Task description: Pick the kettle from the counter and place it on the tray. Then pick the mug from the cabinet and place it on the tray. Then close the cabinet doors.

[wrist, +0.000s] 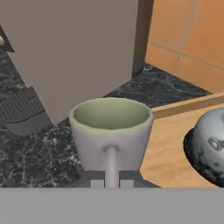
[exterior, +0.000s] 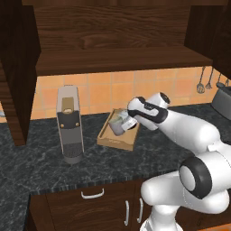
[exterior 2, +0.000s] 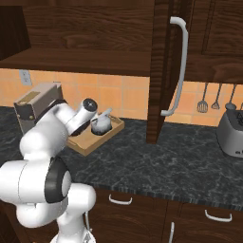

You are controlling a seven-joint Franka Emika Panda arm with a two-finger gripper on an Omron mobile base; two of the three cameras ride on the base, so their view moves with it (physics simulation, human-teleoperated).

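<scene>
A: Where is the small grey-beige cylindrical mug [wrist: 111, 131]?

B: Upright in the gripper [wrist: 111, 181], whose fingers are clenched on its loop handle. It hangs over the near edge of the shallow light tan wooden tray [exterior: 118, 140], where rim meets the dark speckled stone tabletop [exterior 2: 156, 163].

A: And the small shiny silver-grey kettle [exterior 2: 101, 124]?

B: Already standing in the tray, just beside the mug, leaving open wood between them.

A: Anything crowding it?

B: A tall grey-and-tan coffee machine [exterior: 70, 124] stands close on the tray's left. On the right, one tall dark brown cabinet door [exterior 2: 159, 71] with a silver bar handle hangs open, its lower edge above the tabletop. A grey toaster [exterior 2: 231, 132] sits well apart.
</scene>
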